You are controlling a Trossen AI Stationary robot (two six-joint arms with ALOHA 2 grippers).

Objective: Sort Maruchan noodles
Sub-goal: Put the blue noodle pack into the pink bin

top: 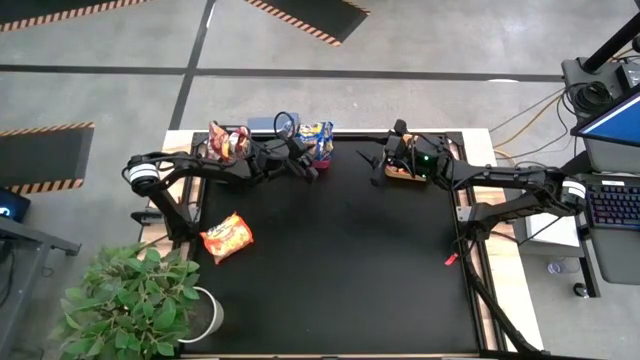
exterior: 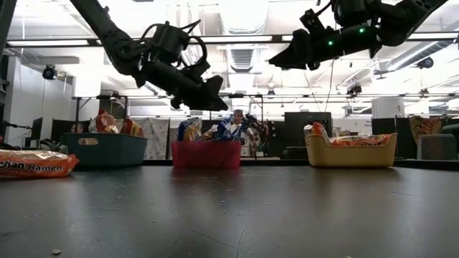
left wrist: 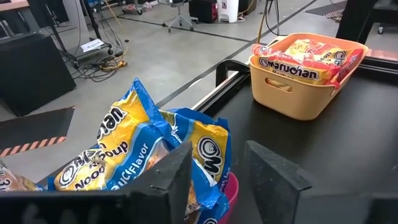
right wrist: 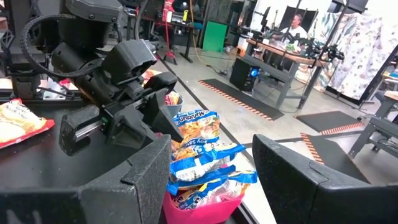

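"maruchan" on orange-bin packets [left wrist: 291,70]; lone packet [exterior: 32,164] probably "ramen".

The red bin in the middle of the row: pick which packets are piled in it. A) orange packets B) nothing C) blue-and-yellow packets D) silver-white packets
C: the red bin holds blue-and-yellow packets, seen heaped under the left gripper in the left wrist view, while the orange ones sit in the tan bin.
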